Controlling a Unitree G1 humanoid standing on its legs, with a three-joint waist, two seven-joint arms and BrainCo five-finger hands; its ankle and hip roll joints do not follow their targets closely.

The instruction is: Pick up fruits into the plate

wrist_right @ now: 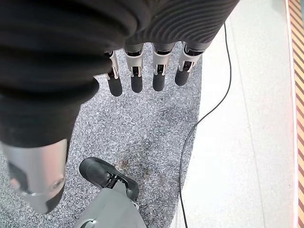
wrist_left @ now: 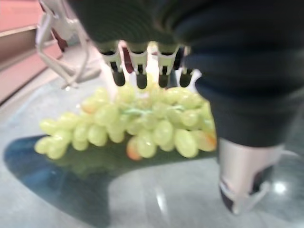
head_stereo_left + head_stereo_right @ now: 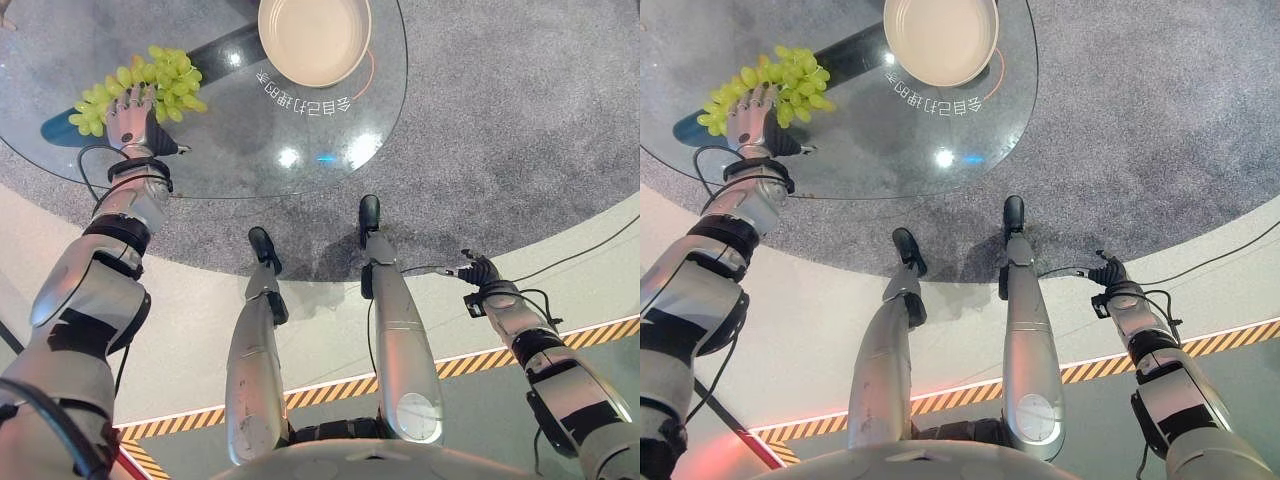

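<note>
Grapes (image 3: 140, 88), one pale green bunch of small oval berries, lie at the far left of a round glass table (image 3: 240, 150) in the left eye view. The robot's left hand (image 3: 128, 120) hovers over the near side of the bunch, fingers reaching out above it. A cream plate (image 3: 314, 38), round, smooth and deep-rimmed, sits at the far side of the table, well apart to the right of the grapes, and holds nothing. The right hand (image 3: 478, 270) hangs low at the near right, away from the table.

The right eye view repeats this layout: bunch (image 3: 765, 82) at far left, plate (image 3: 940, 38) at far centre, speckled grey carpet (image 3: 1140, 120) beneath the glass.

In the left wrist view the fingers (image 2: 141, 71) stretch out above the bunch (image 2: 137, 126), clear of it, with the thumb (image 2: 244, 175) standing apart on the near side. The fingers look only lightly bent and not closed around the fruit, so the hand reads as released, open above the fruit and not touching it. A grasp taken from here on top berries alone could likely pull them off the stem, or the slick glass could let the bunch slide away; a loose hold might drop it during the carry to the plate.

In the right wrist view the right hand's fingers (image 1: 135, 73) hang straight and relaxed, holding nothing, above the carpet.
</note>
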